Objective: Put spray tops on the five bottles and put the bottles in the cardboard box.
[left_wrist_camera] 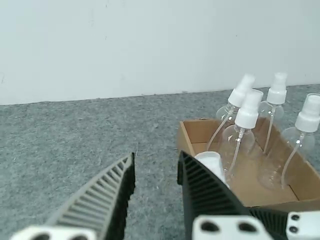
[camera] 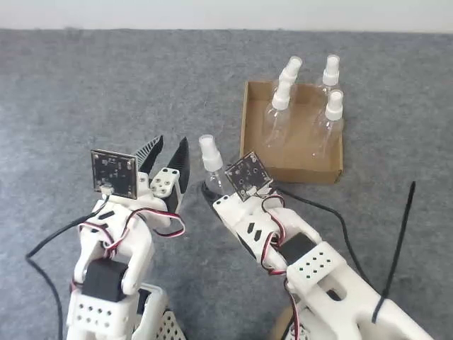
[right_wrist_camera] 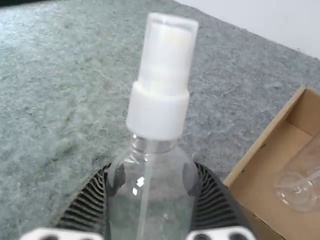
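Observation:
A clear bottle (camera: 210, 178) with a white spray top (camera: 209, 152) stands upright just left of the cardboard box (camera: 296, 167). My right gripper (camera: 213, 190) is shut on its body. The right wrist view shows the bottle (right_wrist_camera: 150, 185) between the black fingers (right_wrist_camera: 89, 202), its spray top (right_wrist_camera: 162, 80) seated on the neck. Several capped bottles (camera: 277, 117) stand inside the box. My left gripper (camera: 172, 140) is open, holds nothing, and sits just left of the held bottle. In the left wrist view the left gripper (left_wrist_camera: 156, 156) faces the box (left_wrist_camera: 189, 137) and its bottles (left_wrist_camera: 241, 137).
The table is covered in grey carpet (camera: 106, 85), with a white wall along the far edge. A black cable (camera: 400, 241) rises at the right beside the right arm. Open carpet lies left of and behind the box.

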You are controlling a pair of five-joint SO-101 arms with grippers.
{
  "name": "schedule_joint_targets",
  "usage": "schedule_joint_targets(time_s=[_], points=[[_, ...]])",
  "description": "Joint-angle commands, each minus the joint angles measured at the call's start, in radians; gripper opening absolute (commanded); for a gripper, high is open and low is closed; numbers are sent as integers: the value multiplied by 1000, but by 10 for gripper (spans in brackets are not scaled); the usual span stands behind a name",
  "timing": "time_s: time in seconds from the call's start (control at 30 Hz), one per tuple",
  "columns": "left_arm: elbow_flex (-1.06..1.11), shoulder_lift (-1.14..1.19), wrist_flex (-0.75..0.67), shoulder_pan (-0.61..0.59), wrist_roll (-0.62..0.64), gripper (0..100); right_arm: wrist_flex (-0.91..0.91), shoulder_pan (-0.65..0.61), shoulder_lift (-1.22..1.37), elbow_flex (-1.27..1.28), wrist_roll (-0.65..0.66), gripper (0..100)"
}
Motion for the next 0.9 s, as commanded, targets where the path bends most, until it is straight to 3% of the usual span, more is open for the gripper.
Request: schedule_joint_targets(time_s=[0.0,0.7,0.87], points=[[-8,-3,-25,-2,-9,124,2,13,-42,-74,-15,6],[-21,-5,-43,-3,-11,126,2,10,-44,-41,-6,6],[-73,-5,147,5,-103,127,87,33,-44,-61,-6,6]])
